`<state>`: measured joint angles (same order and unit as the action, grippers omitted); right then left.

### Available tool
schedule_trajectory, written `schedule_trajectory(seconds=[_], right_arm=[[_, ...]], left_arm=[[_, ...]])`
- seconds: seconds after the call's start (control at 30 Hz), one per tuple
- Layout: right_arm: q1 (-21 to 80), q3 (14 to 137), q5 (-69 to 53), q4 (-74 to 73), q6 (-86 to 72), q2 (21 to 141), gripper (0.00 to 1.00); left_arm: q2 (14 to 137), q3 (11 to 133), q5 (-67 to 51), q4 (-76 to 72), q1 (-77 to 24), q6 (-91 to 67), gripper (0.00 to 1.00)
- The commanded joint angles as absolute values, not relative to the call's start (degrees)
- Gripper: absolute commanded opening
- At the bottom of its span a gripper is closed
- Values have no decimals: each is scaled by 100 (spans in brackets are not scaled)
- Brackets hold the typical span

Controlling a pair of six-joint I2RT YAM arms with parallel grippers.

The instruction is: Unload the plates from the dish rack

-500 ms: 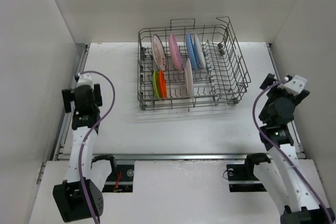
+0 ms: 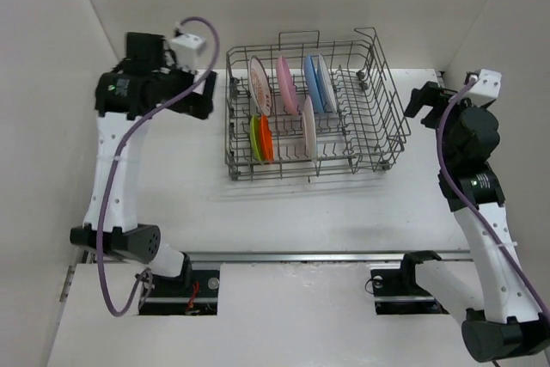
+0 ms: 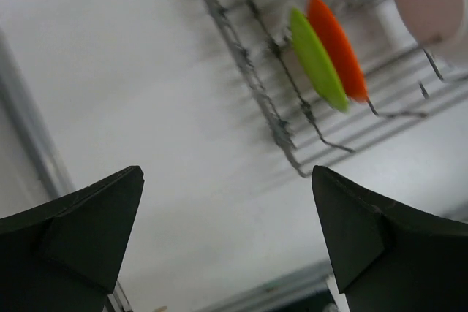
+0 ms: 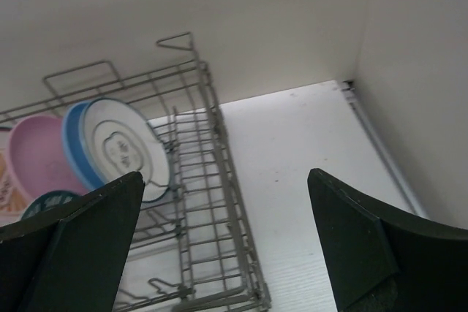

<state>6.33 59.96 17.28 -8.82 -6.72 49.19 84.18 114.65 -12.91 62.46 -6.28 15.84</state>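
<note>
Plates [image 2: 286,85], round, upright in grey wire dish rack [image 2: 361,115], left pincer [image 3: 227,173] and right pincer [image 4: 224,177] spread empty

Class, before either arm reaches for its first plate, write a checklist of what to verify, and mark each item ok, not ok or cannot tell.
1. The left gripper is open and empty: ok.
2. The right gripper is open and empty: ok.
3. The plates stand on edge in the dish rack: ok.
4. Both grippers are outside the rack: ok.
5. The gap between the orange plate and the green plate admits a finger: cannot tell; they stand very close.
</note>
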Motion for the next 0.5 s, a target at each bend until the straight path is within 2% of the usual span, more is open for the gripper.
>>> schedule_trajectory(seconds=[0.0,0.07,0.17,0.2,0.23,0.33,0.37,0.47], right_arm=[[615,6608,615,-1238,-1193,5220,99],[615,6881,931,-1528,-1301,5518,99],[615,6987,1290,-1696,-1301,5730,94],[615,6987,1396,-1696,-1301,5800,94],[615,6935,1502,-1696,-1301,5801,94],[615,6680,1854,-1530,-1301,5801,94],[615,6601,1854,-1381,-1301,5801,94],[615,6382,1854,-1258,-1239,5801,94]], left_arm=[[8736,11620,-1451,7690,-1569,1459,100],[8867,11619,-1328,7603,-1775,1459,100],[9306,11803,-994,7603,-2056,1459,100],[9534,11891,-993,7603,-2126,1459,95],[9649,12092,-941,7550,-2292,1459,86],[10062,12418,-870,7550,-2653,1459,72],[10133,12419,-774,7411,-2706,1459,62],[10406,12419,-686,7138,-2769,1380,53]])
